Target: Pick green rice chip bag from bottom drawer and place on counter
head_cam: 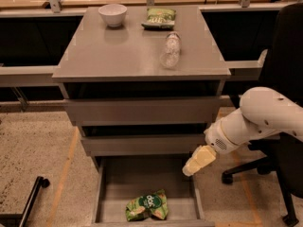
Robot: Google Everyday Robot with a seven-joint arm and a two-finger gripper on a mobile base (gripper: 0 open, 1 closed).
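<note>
gripper (199,160), its state impossible to tell, is hovering above the right edge of the bottom drawer (142,181) while the green rice chip bag (147,205) is lying ungrasped inside, leaving pickup and desk (123,51) placement undone.

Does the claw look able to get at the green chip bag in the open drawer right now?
Probably yes. The bottom drawer is pulled out, the green rice chip bag lies uncovered on its floor, and the claw hangs above the drawer's side wall, with nothing between.
</note>
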